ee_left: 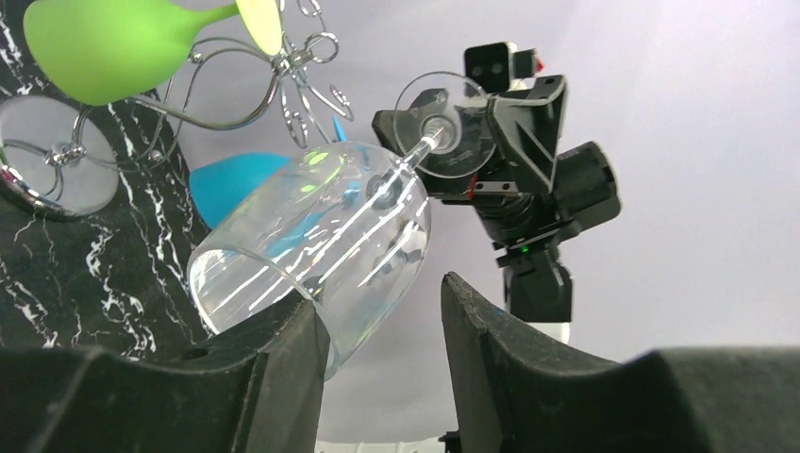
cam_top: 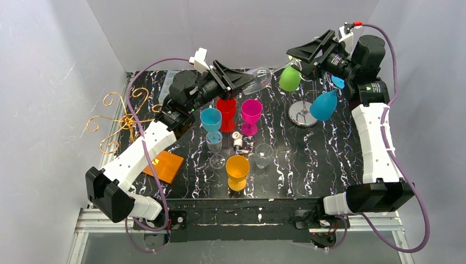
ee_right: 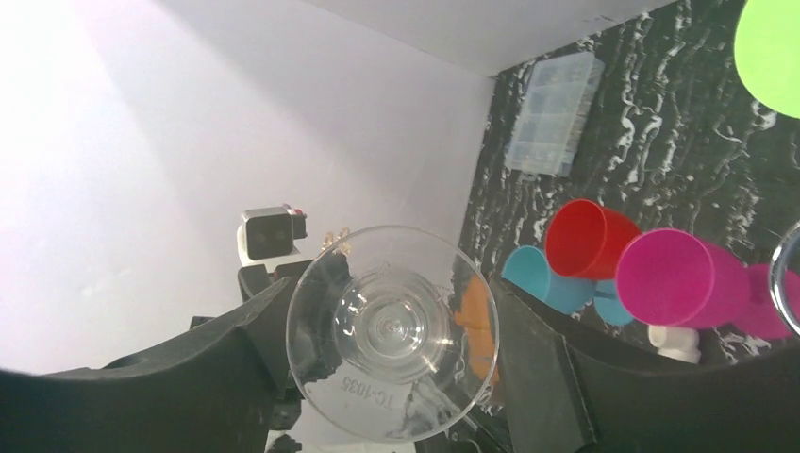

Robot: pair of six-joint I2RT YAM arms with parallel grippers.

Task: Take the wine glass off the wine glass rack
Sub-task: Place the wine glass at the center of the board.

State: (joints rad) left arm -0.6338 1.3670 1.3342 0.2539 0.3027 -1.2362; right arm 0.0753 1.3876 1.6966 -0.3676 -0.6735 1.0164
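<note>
bridging left pincer (ee_left: 382, 300) and right pincer (ee_right: 394, 321) — wine glass (cam_top: 259, 78)

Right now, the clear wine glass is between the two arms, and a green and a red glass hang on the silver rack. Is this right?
Not quite: the glass hanging beside the green glass on the silver rack is the blue glass, not red. The red glass stands on the table, as the top external view shows. The part about the clear wine glass is right.
</note>
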